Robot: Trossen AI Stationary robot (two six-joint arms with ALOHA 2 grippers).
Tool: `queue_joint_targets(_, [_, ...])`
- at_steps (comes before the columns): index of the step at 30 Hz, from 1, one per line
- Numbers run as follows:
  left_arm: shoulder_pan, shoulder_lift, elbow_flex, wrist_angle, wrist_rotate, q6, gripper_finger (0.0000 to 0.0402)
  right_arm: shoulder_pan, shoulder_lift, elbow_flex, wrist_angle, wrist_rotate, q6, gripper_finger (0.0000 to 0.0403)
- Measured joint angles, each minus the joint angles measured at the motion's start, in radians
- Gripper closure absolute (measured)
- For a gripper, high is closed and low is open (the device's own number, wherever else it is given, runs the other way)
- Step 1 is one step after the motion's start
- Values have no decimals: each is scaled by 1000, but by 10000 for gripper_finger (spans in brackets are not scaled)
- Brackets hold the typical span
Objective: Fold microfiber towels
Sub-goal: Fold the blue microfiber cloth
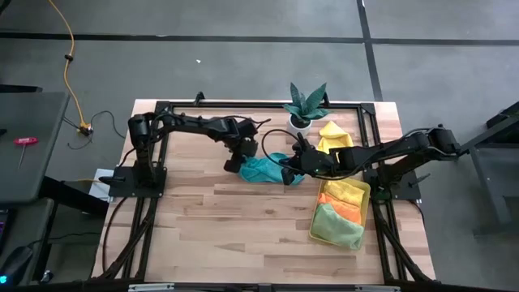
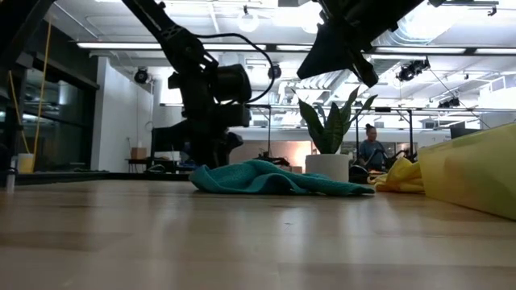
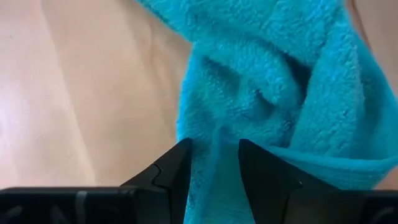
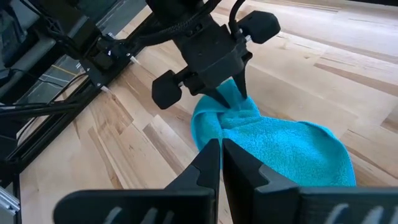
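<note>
A teal microfiber towel (image 1: 266,169) lies crumpled on the wooden table at its middle; it also shows in the low view (image 2: 274,179). My left gripper (image 1: 238,161) stands over the towel's left end, pointing steeply down, its fingers closing on a bunch of the cloth. My right gripper (image 4: 221,158) hangs shut above the towel's right part (image 1: 297,167), clear of it and holding nothing. A yellow towel (image 1: 334,136) lies loose on the table by the plant. My left gripper is about to pinch a raised ridge of the teal towel's left end (image 3: 214,140) between its two fingers (image 3: 177,165). The fingers come from above, slanting steeply down. The cloth is bunched in several layers there, and the rest of the towel (image 4: 280,149) lies slack on the table.
A translucent yellow tray (image 1: 313,230) at the right front holds yellow, orange and pale green towels. A spiky green plant in a white pot (image 1: 306,105) stands at the far edge. Bare wood lies in front of the teal towel. A person sits in the room behind.
</note>
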Motion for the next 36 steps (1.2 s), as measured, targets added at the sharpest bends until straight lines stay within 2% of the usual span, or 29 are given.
queue_joint_targets(9, [-36, -3, 0, -9, -19, 45, 287, 0, 0, 0, 0, 11, -3, 394])
queue_joint_targets(14, [-44, -4, 0, 3, -85, 53, 312, 0, 0, 0, 0, 15, -3, 394])
queue_joint_targets(21, [-41, -4, 0, -18, -91, 48, 341, 0, 0, 1, 0, 16, -3, 394])
queue_joint_targets(27, [-48, -7, 0, -29, -110, 44, 393, 0, 0, 1, 0, 16, -18, 394])
queue_joint_targets(36, [-31, -120, 0, -36, -126, -11, 400, 0, 0, 1, 0, 17, -26, 394])
